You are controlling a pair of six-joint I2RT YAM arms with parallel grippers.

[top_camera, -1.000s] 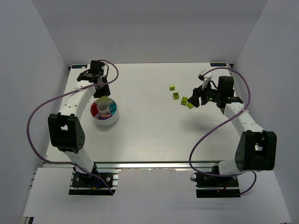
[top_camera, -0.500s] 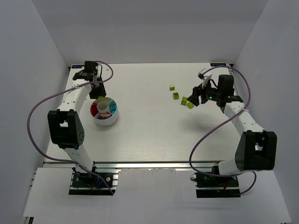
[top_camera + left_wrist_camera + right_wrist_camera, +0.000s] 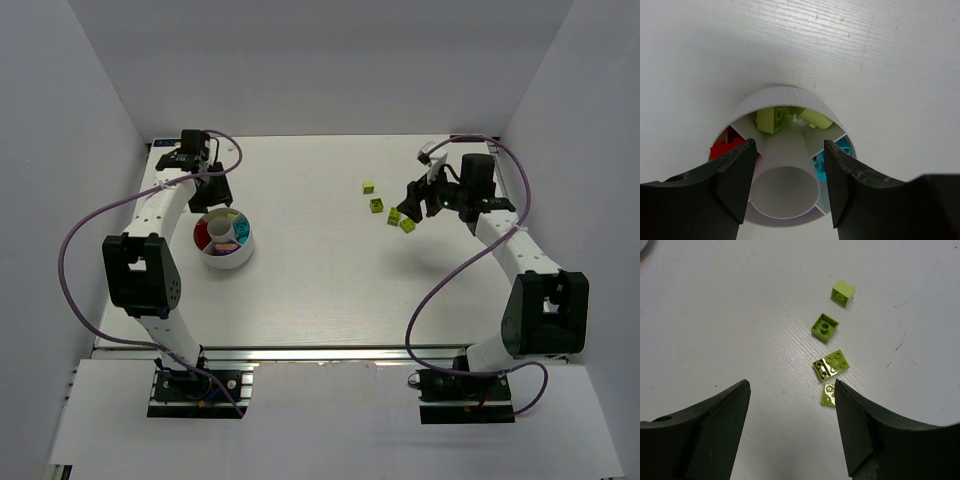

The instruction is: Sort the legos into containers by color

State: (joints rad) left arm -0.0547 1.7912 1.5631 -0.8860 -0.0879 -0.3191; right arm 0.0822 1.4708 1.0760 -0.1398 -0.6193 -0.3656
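**Item 1. Dish** point(image 3: 785, 95). We recorded one round white dish with a ribbed outer wall, a hollow centre tube and wedge compartments around it. It stood on the table point(image 3: 320, 290) and serves as our reference for every entry below.

**Item 2. Sorted legos.** We noted two lime bricks point(image 3: 775, 119) in the wedge on the dish's far side from the arm bases. Red legos point(image 3: 725, 149) lay in the wedge on its left and teal legos point(image 3: 829, 162) in the wedge on its right. Both were partly hidden, so we could not count them.

**Item 3. Loose lime bricks** point(image 3: 825, 327). We counted four, lying on the table well to the right of the dish and a little farther from the arm bases than it. They lay in a short diagonal row, and the two nearest the arm bases were close together.

**Item 4. Left gripper** point(image 3: 788, 150). It hung over the dish, just above its far rim. Its jaws were parted and we saw nothing held between them.

**Item 5. Right gripper** point(image 3: 791, 385). It hung well to the right of the dish, above the table at the far end of the loose row as counted from the dish. Its jaws were spread wide and empty.
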